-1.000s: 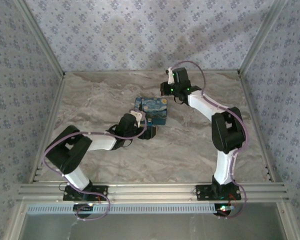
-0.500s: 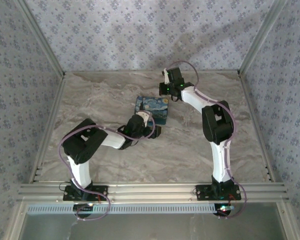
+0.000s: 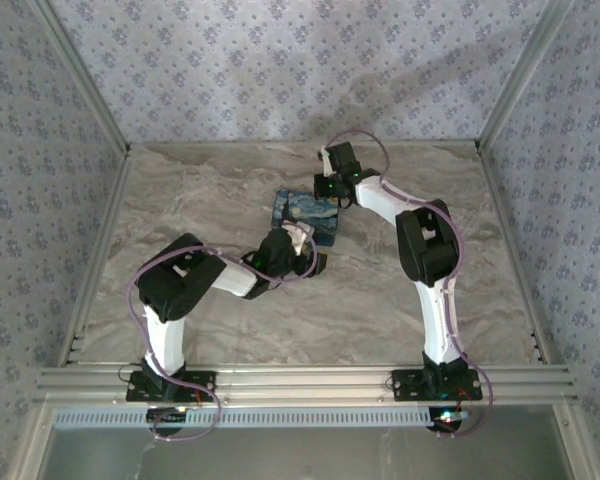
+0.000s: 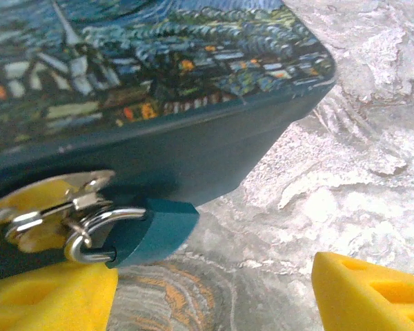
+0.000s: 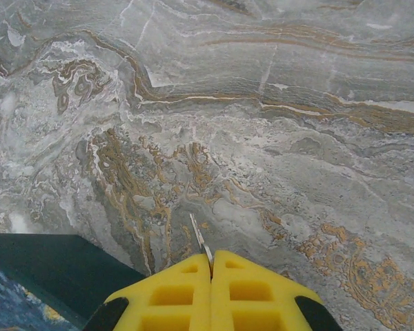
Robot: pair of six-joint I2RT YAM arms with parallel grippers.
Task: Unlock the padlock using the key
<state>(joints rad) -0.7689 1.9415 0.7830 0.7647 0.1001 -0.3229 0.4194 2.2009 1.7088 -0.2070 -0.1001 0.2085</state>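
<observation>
Your marbled surface (image 3: 380, 300) carries the starry-night box (image 3: 302, 212) just toward 12 o'clock of its middle, and both arms bend in on it. Your left arm (image 3: 180, 288) comes in from 7 o'clock and sets the left gripper (image 3: 310, 262) at the box's 6 o'clock side. Your right arm (image 3: 425, 248) arcs in from 5 o'clock and holds the right gripper (image 3: 327, 190) at the box's 1 o'clock corner.

In the left wrist view, the box's dark side wall crosses the frame. A brass-coloured hasp (image 4: 52, 200) sits at 9 o'clock. The padlock (image 4: 155, 231) hangs from it by a silvery shackle (image 4: 100, 224), its blue body resting low against the wall. The left gripper's yellow fingers (image 4: 372, 293) are spread wide at 5 and 7 o'clock and grasp nothing. The padlock lies just above the 7 o'clock finger; you cannot tell whether they touch.

In the right wrist view, the right gripper's fingers are pressed together on the key (image 5: 198, 236). Its thin silvery tip pokes toward 12 o'clock over bare surface, with a corner of the box at 8 o'clock.
</observation>
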